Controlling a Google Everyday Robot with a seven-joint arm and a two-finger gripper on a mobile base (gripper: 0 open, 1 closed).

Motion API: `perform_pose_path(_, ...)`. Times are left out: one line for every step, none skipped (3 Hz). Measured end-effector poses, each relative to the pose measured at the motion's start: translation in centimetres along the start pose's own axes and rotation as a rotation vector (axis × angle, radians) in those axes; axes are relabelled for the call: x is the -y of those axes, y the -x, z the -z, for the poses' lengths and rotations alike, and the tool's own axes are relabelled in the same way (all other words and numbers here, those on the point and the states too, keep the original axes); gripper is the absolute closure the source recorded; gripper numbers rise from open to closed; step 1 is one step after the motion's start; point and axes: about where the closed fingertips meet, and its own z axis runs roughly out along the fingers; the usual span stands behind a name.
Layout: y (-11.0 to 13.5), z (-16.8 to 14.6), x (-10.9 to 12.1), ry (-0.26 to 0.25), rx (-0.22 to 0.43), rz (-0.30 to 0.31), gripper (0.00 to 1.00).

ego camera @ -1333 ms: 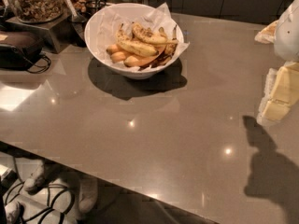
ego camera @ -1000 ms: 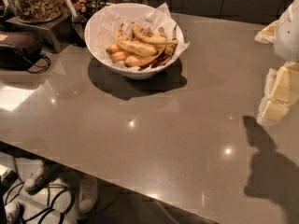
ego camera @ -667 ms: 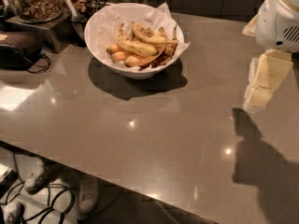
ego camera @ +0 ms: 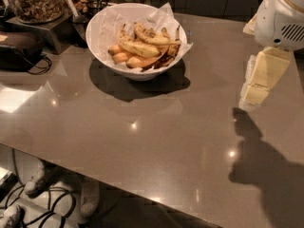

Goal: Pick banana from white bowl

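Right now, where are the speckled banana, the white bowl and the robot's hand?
speckled banana (ego camera: 151, 36): camera view, its middle.
white bowl (ego camera: 115, 65): camera view, front outer wall.
hand (ego camera: 254, 96): camera view, far right, its lower tip.

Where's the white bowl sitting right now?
In the camera view the white bowl sits at the table's upper left, just right of a jar of nuts; the gripper hangs near the right edge, well apart from it.

Glossy grey tabletop (ego camera: 142, 141); clear jar of brown nuts (ego camera: 35, 1), 10 o'clock; black cabled device (ego camera: 19, 49), 9 o'clock (gripper (ego camera: 255, 95): 3 o'clock).
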Motion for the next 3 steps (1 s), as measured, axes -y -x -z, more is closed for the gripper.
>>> perform_pose_path(2.0, -1.4, 2.8, 0.018, -0.006, -0.085, 0.00)
perform_pose_path(5.1, -3.1, 5.4, 0.050, -0.029, -0.155, 0.00)
perform_pose_path(6.2, -3.1, 5.9, 0.034, -0.006, -0.151, 0.00)
